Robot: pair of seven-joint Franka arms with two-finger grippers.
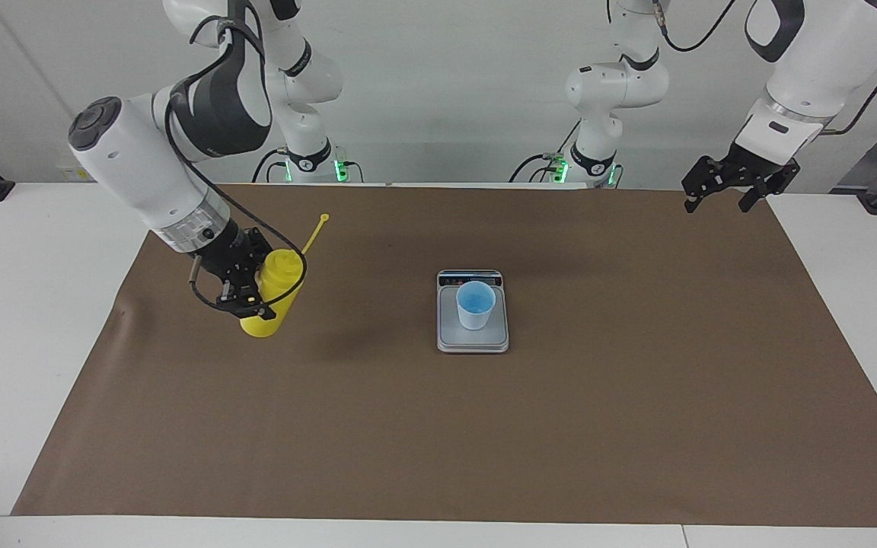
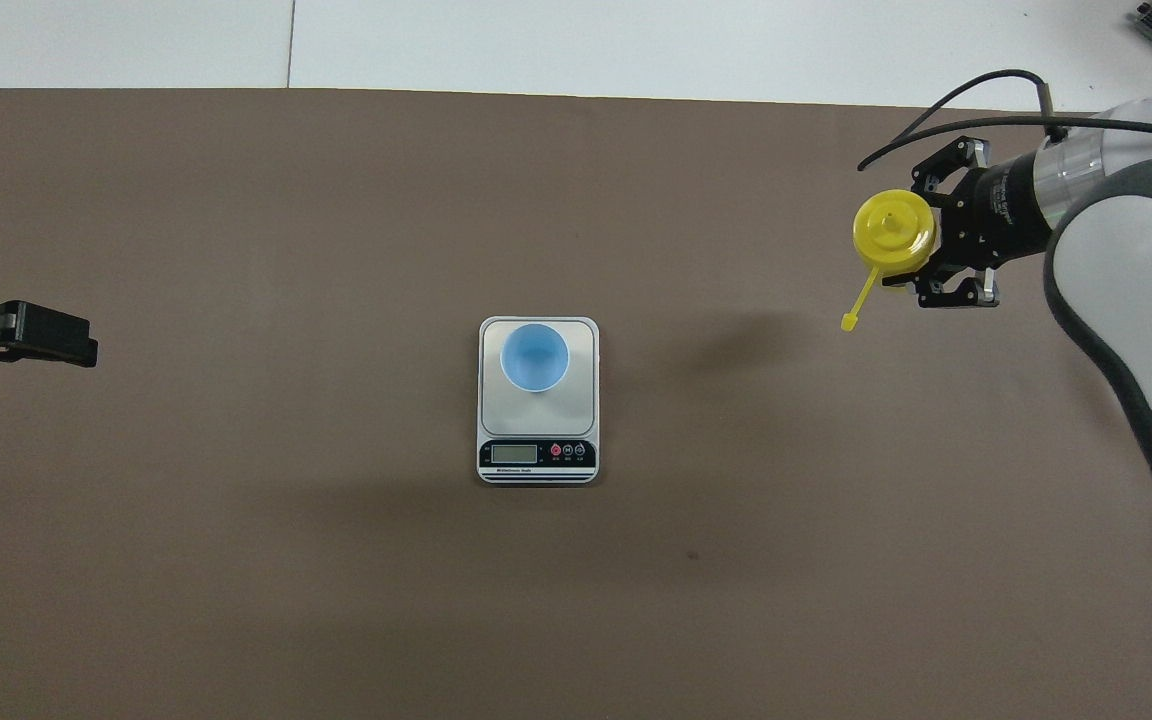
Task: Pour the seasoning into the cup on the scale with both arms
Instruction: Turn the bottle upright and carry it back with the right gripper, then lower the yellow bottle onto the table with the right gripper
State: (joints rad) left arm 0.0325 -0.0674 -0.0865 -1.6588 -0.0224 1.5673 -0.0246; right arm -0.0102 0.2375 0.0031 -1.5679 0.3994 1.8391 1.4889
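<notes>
The seasoning, a yellow squeeze bottle [image 1: 277, 283] [image 2: 893, 227], stands almost upright with its nozzle up and its cap strap hanging loose. My right gripper [image 1: 254, 295] [image 2: 928, 246] is shut on its side, toward the right arm's end of the table. Its base is well above the mat. The light-blue cup [image 1: 475, 304] [image 2: 534, 357] stands upright on the silver scale [image 1: 473, 340] [image 2: 536, 415] in the middle of the mat. My left gripper [image 1: 719, 201] [image 2: 46, 335] waits open in the air over the mat's edge at the left arm's end.
A brown mat [image 1: 438, 426] [image 2: 336, 560] covers most of the white table [image 1: 35, 304]. The scale's display strip [image 2: 537, 456] faces the robots.
</notes>
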